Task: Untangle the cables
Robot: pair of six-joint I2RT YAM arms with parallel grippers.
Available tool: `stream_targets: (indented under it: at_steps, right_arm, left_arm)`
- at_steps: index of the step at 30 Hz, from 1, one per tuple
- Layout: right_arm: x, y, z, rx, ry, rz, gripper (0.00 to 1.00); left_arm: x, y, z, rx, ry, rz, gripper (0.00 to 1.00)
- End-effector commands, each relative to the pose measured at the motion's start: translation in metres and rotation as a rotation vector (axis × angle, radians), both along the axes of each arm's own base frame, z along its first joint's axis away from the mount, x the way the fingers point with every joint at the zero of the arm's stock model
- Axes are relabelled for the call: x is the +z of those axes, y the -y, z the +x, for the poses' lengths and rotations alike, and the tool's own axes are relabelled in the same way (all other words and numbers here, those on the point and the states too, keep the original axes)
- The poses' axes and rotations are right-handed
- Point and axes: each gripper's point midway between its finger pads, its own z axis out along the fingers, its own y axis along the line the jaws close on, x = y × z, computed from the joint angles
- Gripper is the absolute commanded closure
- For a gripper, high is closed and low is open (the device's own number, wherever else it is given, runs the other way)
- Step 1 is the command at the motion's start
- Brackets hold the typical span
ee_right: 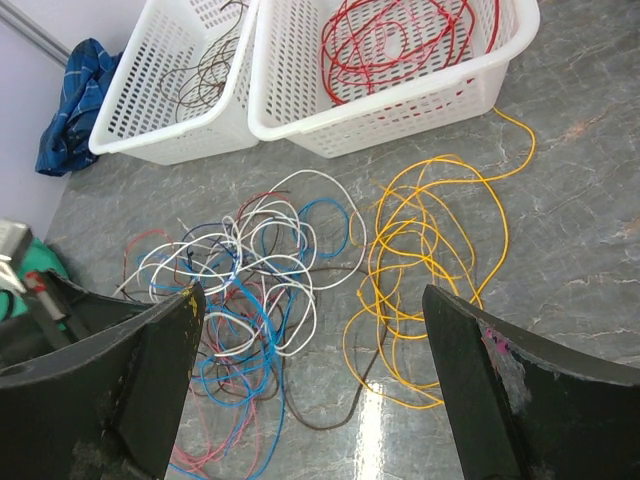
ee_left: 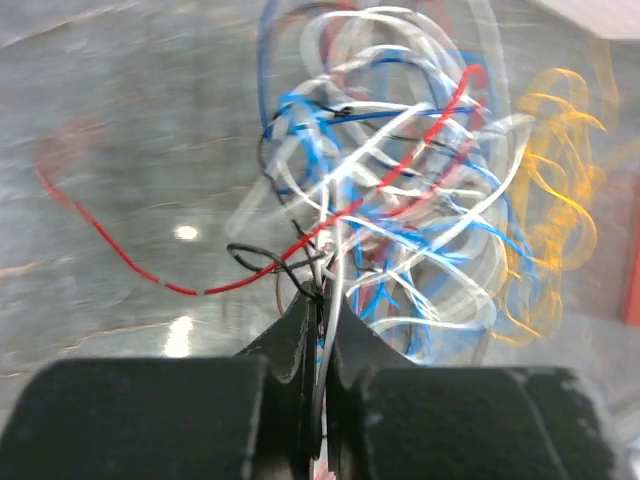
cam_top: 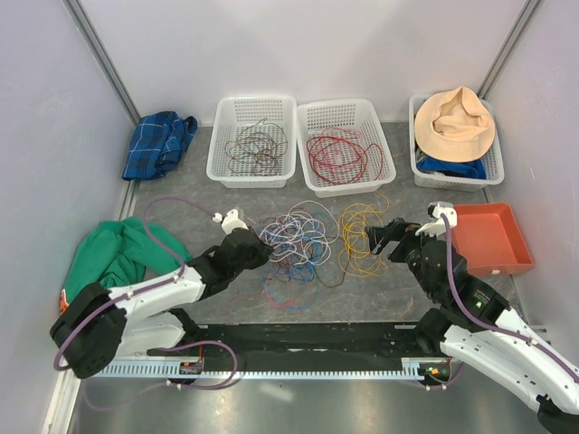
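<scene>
A tangle of thin cables [cam_top: 294, 240], white, blue, red, dark and purple, lies mid-table. A separate heap of yellow cables [cam_top: 362, 237] lies to its right, also in the right wrist view [ee_right: 430, 270]. My left gripper [cam_top: 264, 248] sits at the tangle's left edge, shut on a few thin strands of the cables [ee_left: 322, 300], white and dark among them. The tangle [ee_left: 400, 200] spreads blurred just beyond it. My right gripper [cam_top: 378, 237] is open and empty, hovering above the yellow heap; the tangle shows at its left [ee_right: 250, 280].
Three white baskets stand at the back: one [cam_top: 251, 140] with brown cables, one [cam_top: 344, 145] with red cables, one [cam_top: 455, 145] with a beige hat. A red tray [cam_top: 488, 237] is at right. Blue cloth [cam_top: 158, 143] and green cloth [cam_top: 118, 253] lie at left.
</scene>
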Motion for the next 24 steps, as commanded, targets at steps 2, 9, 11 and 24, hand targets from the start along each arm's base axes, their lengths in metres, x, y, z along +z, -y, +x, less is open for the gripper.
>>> stream_targets:
  at_steps: [2, 9, 11, 24]
  right_arm:
    - [0.0, -0.01, -0.001, 0.048, 0.01, 0.01, 0.02]
    - [0.006, -0.036, -0.003, 0.177, 0.032, 0.024, 0.02]
    - [0.009, -0.055, -0.007, 0.268, 0.041, 0.049, 0.02]
    - [0.014, -0.085, -0.013, 0.424, 0.069, 0.058, 0.05]
  left_arm:
    - [0.081, 0.025, -0.002, -0.231, 0.299, -0.018, 0.98]
    - [0.135, 0.025, -0.04, -0.405, 0.484, -0.024, 0.98]
    - [0.138, 0.018, -0.045, -0.421, 0.487, 0.012, 0.98]
    - [0.243, 0.034, -0.031, -0.47, 0.625, 0.063, 0.98]
